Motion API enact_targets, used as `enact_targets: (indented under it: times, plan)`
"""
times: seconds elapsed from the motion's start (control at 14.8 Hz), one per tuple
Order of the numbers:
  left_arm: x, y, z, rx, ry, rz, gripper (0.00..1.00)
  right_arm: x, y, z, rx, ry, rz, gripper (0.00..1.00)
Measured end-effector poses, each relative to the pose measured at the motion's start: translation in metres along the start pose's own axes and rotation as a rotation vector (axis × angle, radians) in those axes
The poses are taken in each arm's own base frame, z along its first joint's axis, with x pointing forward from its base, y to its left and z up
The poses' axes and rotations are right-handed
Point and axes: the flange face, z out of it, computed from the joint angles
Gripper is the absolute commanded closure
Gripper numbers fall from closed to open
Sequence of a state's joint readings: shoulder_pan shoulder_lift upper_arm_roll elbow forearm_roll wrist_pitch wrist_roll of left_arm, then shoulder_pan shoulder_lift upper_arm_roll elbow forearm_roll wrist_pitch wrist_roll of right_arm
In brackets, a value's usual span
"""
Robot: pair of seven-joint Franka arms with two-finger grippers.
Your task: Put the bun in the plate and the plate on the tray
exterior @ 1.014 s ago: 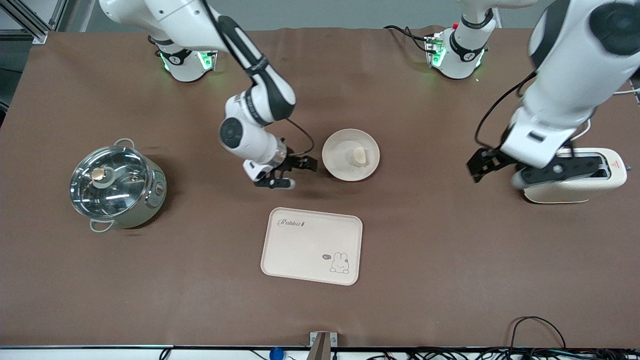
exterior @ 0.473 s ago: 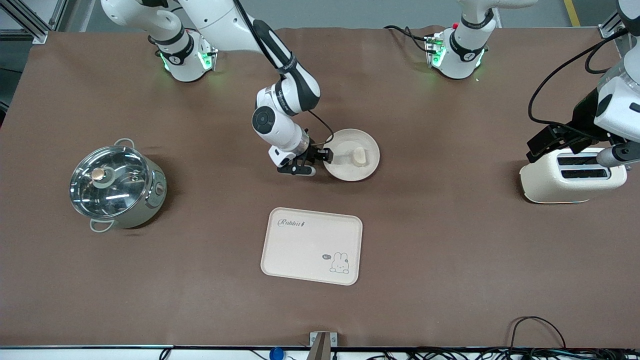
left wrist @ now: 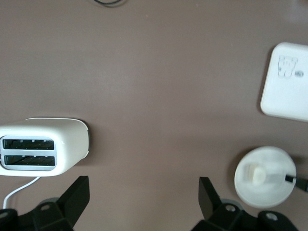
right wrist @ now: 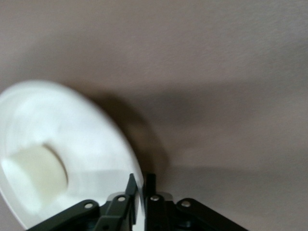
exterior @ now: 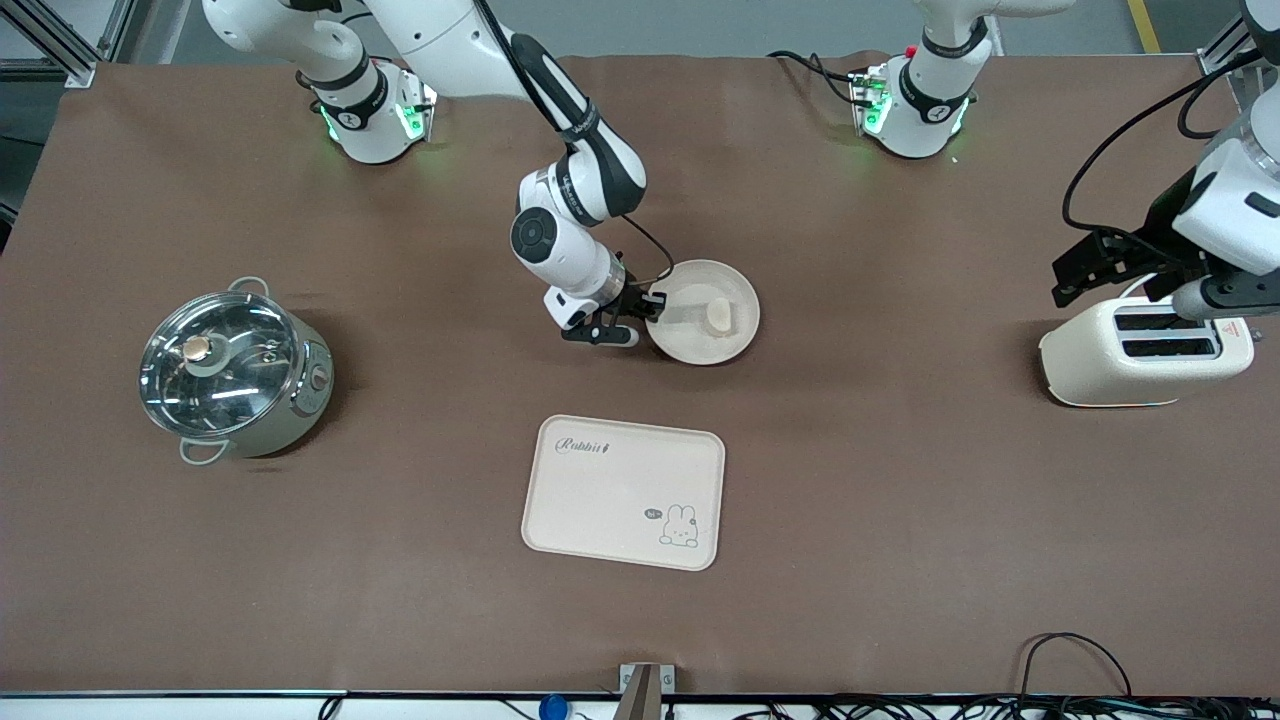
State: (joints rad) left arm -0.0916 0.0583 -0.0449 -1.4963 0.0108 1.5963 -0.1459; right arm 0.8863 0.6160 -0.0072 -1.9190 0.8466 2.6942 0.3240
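The round cream plate point(exterior: 700, 342) lies mid-table with the pale bun point(exterior: 717, 314) in it. My right gripper point(exterior: 645, 312) is at the plate's rim on the side toward the right arm's end, shut on the rim, one finger inside and one outside; the right wrist view shows the plate point(right wrist: 72, 139), the bun point(right wrist: 38, 178) and the gripper point(right wrist: 143, 192). The "Rabbit" tray point(exterior: 622, 492) lies nearer the front camera than the plate, bare. My left gripper point(exterior: 1145, 290) is open and empty over the toaster. The left wrist view shows the gripper point(left wrist: 144, 202), plate point(left wrist: 274, 190), bun point(left wrist: 255, 174) and tray point(left wrist: 288, 82).
A cream toaster point(exterior: 1145, 350) stands at the left arm's end of the table, also in the left wrist view point(left wrist: 43, 147). A steel pot with a glass lid point(exterior: 232, 373) stands toward the right arm's end. Brown cloth covers the table.
My right gripper moved from beside the plate to its rim and closed on it. The left arm swung toward its end of the table and now hangs over the toaster.
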Motion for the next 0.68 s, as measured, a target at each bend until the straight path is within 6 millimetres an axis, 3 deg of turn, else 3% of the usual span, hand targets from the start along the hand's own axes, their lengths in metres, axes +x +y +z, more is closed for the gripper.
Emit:
enact_targets:
  times: [0.14,0.27,0.54,0.68]
  plan:
    - [-0.001,0.000,0.000,0.001,-0.007,0.007,0.00,0.004,-0.005,-0.007,0.013,0.013,-0.002,0.99]
    - [-0.001,0.000,0.001,0.001,-0.009,0.007,0.00,0.025,-0.008,-0.022,0.032,0.055,0.009,0.99]
    - [-0.001,0.001,0.001,0.001,-0.011,0.010,0.00,0.115,-0.004,-0.082,0.048,0.156,0.019,0.99]
    - [-0.002,0.002,0.002,0.001,-0.012,0.011,0.00,0.164,0.007,-0.096,0.051,0.177,0.037,0.99]
